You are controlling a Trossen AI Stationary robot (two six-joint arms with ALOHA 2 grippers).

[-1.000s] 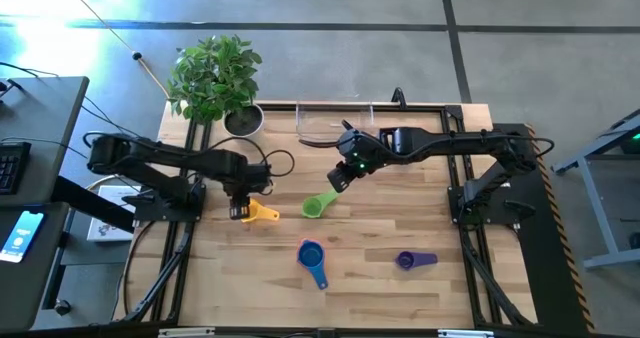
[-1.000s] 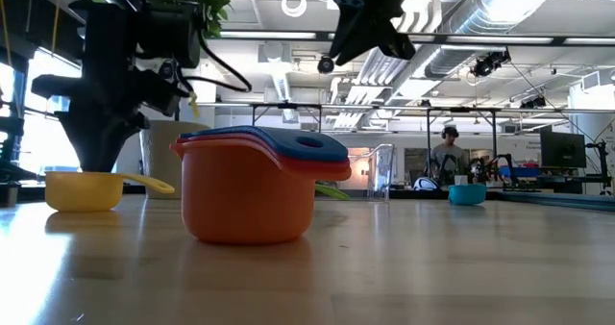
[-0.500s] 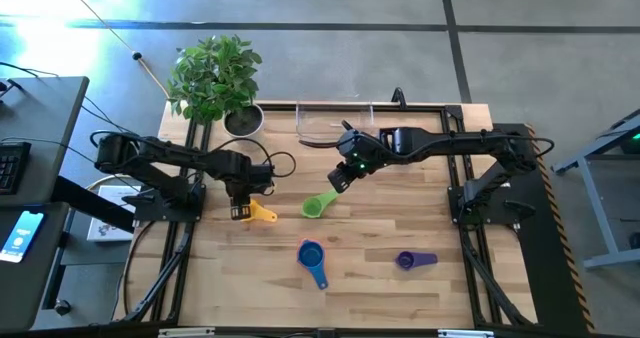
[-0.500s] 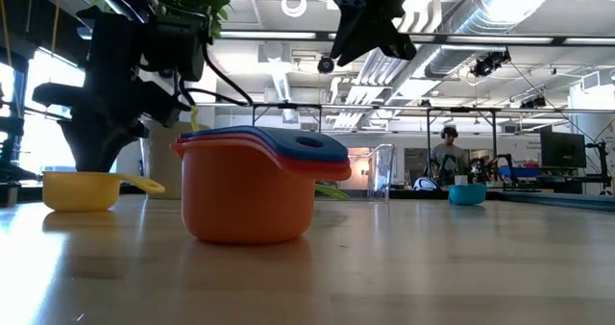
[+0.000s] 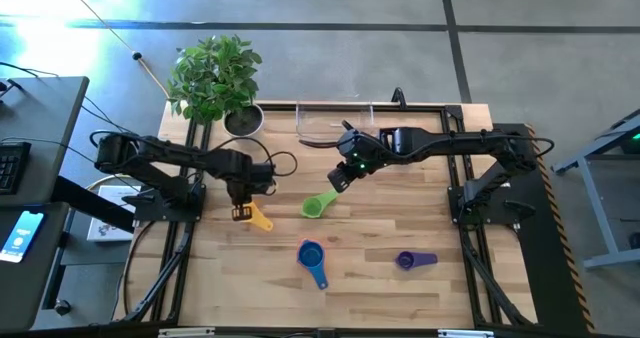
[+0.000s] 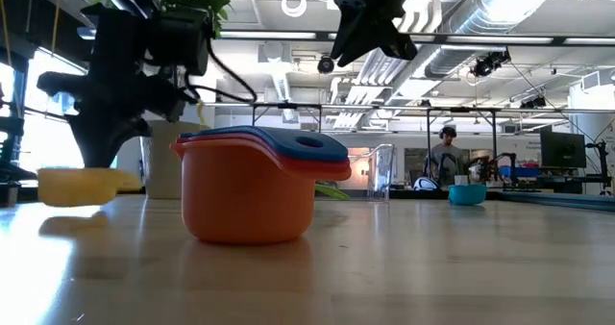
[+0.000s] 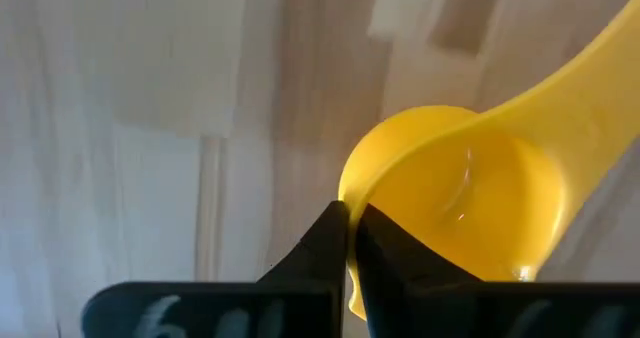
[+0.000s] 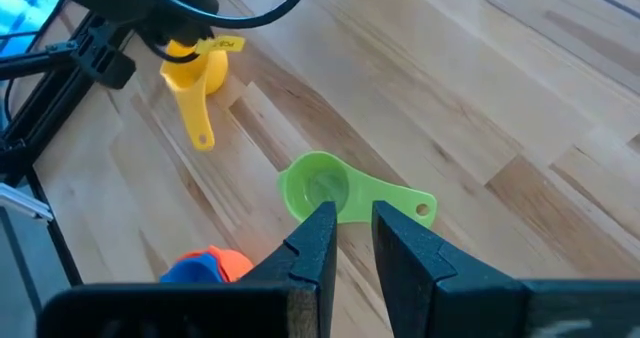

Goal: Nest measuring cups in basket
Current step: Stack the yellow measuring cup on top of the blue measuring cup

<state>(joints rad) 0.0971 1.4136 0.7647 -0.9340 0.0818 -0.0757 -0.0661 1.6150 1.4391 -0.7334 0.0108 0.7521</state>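
The yellow measuring cup (image 5: 259, 217) is at the table's left, with my left gripper (image 5: 241, 212) pointing down and shut on it. The green cup (image 5: 316, 206) lies on the wood near the middle, its handle toward the far right. My right gripper (image 5: 341, 181) hangs above and just beyond it, slightly open, with nothing between its fingers (image 8: 322, 240). A nested stack of orange, red and blue cups (image 6: 255, 186) stands toward the near edge. The purple cup (image 5: 408, 261) sits to its right. The clear basket (image 5: 335, 120) stands at the far edge. My left gripper pinches the yellow cup's rim (image 7: 345, 200), on the side away from the handle, one finger inside the bowl and one outside. The fingers come from above, pointing down. Whether the cup's bottom (image 6: 75, 198) rests on the table, I cannot tell.
A potted plant in a white pot (image 5: 243, 120) stands at the far left corner. Bare wood lies between the green cup and the stack. A person (image 6: 445, 157) shows in the room far behind the table.
My left gripper has shut on the yellow cup's rim without leaving its place. The cup has turned a little, so that its handle now points more toward the near edge, and has shifted slightly toward the left. My right gripper has kept still.
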